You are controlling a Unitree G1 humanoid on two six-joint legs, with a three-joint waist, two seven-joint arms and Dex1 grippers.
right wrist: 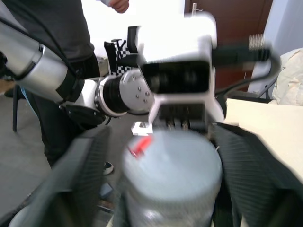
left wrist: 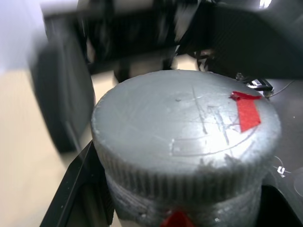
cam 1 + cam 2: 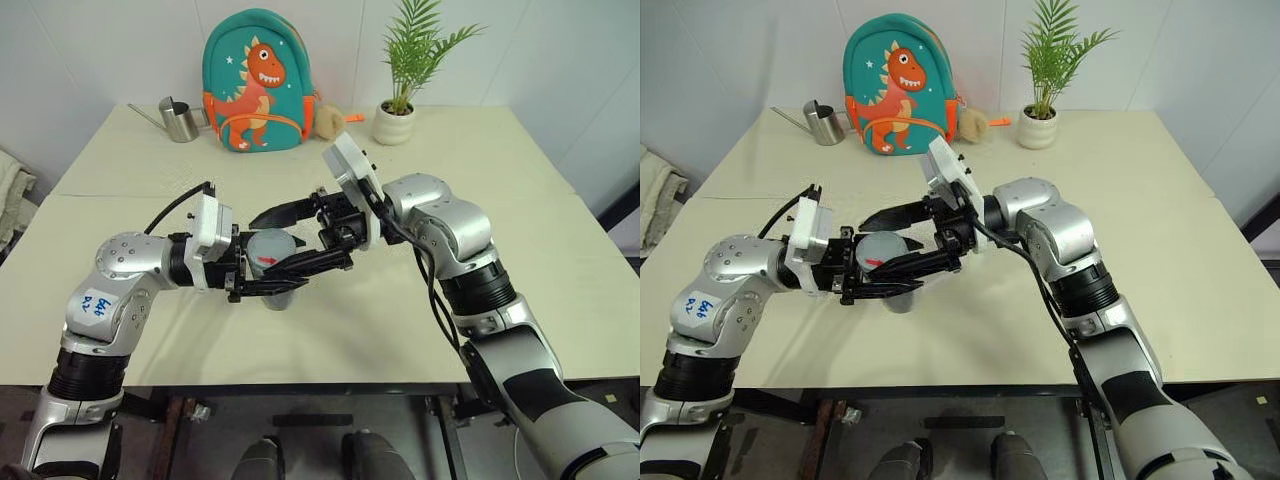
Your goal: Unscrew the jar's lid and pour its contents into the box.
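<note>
One backpack (image 3: 258, 80) and plant (image 3: 400, 70) stand behind jar (image 3: 276, 290).

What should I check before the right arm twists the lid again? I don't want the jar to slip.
1. Jar held by the left gripper: ok, its fingers are clamped on the body below the cap.
2. Lid still seated on the jar: ok, no gap seen in the left wrist view.
3. Right gripper closed on the lid: not ok, its fingers stand apart on either side.
4. Right gripper centred over the lid: ok, the lid sits between its fingers.
5. Jar lifted off the table: ok, it is held up in the air.
6. Box ready for pouring: not ok, no box is in view.
</note>
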